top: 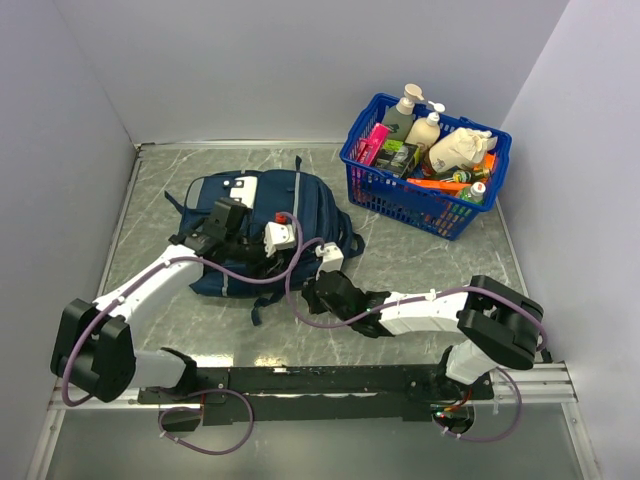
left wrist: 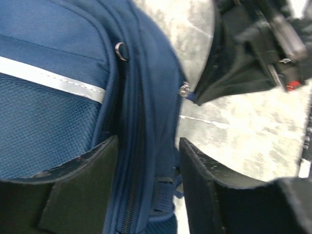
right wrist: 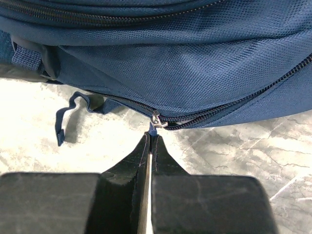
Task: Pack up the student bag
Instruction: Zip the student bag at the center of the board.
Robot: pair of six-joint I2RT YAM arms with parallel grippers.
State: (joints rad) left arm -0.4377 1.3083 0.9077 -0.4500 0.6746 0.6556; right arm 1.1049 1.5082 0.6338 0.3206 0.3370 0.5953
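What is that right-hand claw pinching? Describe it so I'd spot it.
Find the navy backpack on the marble table, left of the blue basket. Along its near edge runs a zipper. The right gripper is shut on the small blue pull tab hanging from its silver slider, unlike the loose strap beside it.

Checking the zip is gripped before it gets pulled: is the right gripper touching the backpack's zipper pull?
Touching. The right wrist view shows the right gripper shut, its tips pinching the blue zipper pull of the backpack.
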